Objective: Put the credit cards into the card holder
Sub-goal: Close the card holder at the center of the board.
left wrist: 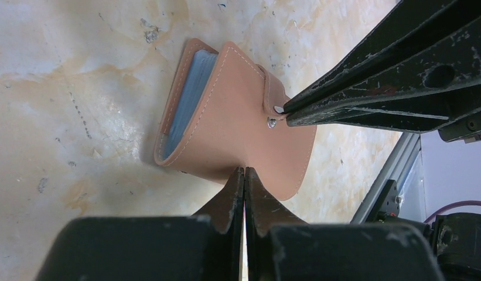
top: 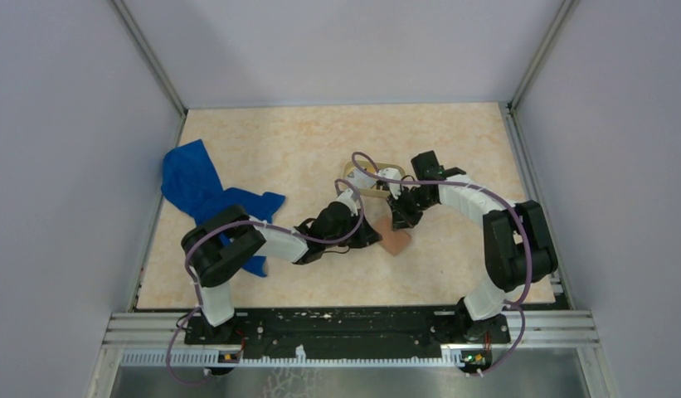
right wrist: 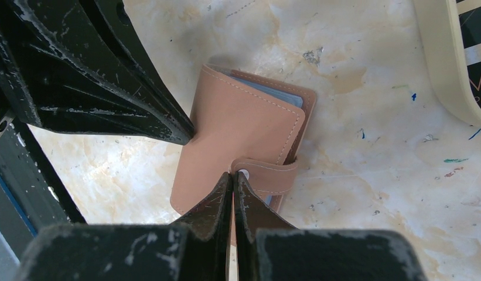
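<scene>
Table (top: 320, 141): beige top with marbled orange-cream veining. Close views show grey scuffs (left wrist: 151, 35) and small blue and green pen marks (right wrist: 413, 96). Plain pale grey walls close three sides: left (top: 63, 166), back (top: 345, 50), right (top: 619, 149). Bare metal posts (top: 150, 54) stand in both back corners. A metal rail (top: 353, 327) runs along the near edge. Light is even, shadows soft.

Marbled table (top: 320, 141) carries card holder (top: 396, 241), tray (top: 385, 166), blue cloth (top: 192, 184)

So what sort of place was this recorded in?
Probably a lab robot test cell: plain grey panel walls on aluminium framing, a marbled tabletop, and two arms bolted to a rail.
</scene>
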You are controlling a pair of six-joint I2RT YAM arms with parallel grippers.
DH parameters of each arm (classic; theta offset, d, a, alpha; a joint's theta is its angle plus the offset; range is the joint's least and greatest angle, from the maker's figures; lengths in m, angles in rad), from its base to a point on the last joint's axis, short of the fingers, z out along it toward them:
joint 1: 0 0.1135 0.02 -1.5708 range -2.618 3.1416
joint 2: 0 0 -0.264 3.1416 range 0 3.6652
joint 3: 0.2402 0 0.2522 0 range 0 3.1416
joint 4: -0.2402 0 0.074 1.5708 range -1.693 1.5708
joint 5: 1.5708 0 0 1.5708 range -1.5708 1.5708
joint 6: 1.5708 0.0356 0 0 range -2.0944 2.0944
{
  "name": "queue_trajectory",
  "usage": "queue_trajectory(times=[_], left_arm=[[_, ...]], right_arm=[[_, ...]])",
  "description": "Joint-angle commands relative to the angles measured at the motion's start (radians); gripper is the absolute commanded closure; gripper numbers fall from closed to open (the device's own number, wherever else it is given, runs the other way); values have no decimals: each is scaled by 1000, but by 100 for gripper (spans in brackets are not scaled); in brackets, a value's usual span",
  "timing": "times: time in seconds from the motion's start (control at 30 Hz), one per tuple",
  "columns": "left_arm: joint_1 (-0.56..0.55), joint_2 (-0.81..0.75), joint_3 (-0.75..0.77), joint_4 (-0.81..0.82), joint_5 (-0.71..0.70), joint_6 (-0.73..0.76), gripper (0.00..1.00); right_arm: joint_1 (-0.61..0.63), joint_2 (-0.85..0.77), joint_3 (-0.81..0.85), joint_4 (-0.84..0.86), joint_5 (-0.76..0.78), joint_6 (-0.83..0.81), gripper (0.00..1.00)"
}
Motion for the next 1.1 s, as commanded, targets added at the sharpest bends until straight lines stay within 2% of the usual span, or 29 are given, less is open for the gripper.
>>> queue_trajectory(times=[0.0, 0.57, 1.07], left_arm=[[-3, 23, -3, 31, 18, -9, 96], [-4, 53, 28, 27, 26, -11, 96], [-4, 57, 23, 27, 20, -10, 97]], right_arm=[[21, 8, 20, -27, -44, -14, 100], [39, 21, 25, -43, -35, -25, 100], [65, 75, 41, -85, 37, -38, 100]])
